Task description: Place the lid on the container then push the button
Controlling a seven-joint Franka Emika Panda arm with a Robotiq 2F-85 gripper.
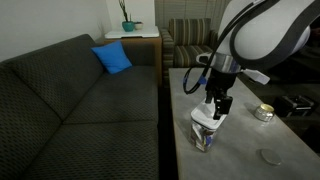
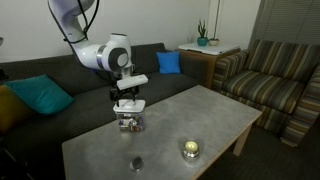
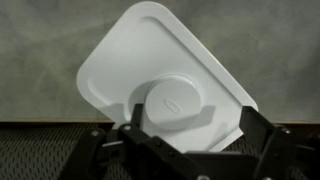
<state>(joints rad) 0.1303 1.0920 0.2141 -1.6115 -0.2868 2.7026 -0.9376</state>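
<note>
Claw [image 3: 188, 138] is hanging right over the lid [image 3: 160, 60] w/ its two fingers [image 3: 258, 130] spread wide, one on each side of the round bump in the lid's middle. They aren't squeezing it, so the claw is open & holding nothing. In both exterior views it's pointing straight down at the container [image 1: 205, 135], which is sitting on the tabletop [image 1: 245, 140] near the edge by the couch [image 1: 80, 100]. The lid is lying on top of the container like a white cap, so that part is looking done, I think. Can't tell if it's pressed down tight, tho. It's looking a bit turned in the wrist view, prob. bc the camera is twisted vs. the box. The bump is prob. the button. Button part isn't done yet. A round shiny thing [image 2: 190, 150] is sitting well apart on the tabletop & may be a candle holder, not sure. A small grey disc [image 2: 136, 162] is lying near the tabletop's edge.
</note>
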